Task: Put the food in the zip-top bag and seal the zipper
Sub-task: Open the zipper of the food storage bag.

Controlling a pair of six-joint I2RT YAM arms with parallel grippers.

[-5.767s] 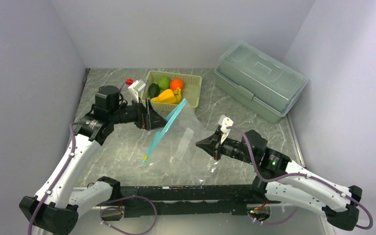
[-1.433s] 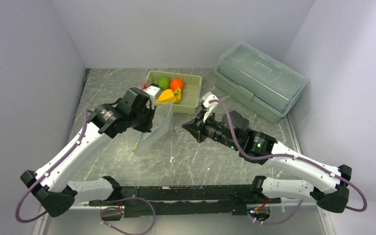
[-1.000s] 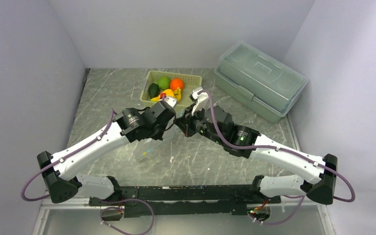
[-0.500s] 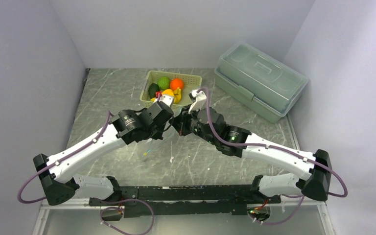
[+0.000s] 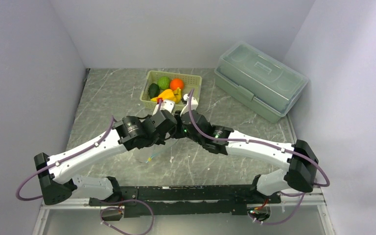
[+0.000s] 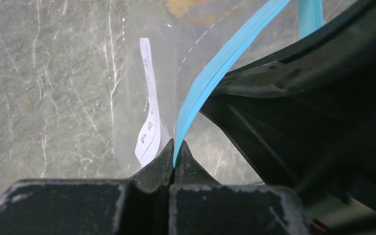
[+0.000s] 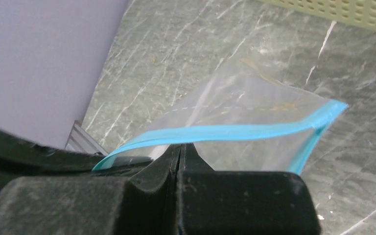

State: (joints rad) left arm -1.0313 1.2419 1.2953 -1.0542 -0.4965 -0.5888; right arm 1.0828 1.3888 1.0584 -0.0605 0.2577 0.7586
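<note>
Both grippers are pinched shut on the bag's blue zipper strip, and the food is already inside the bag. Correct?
Not quite. The food lies in the basket, not in the zip-top bag, as the top external view shows. The rest holds only in part: the left gripper is pinched shut on the zipper, but the right gripper is shut without holding it.
</note>
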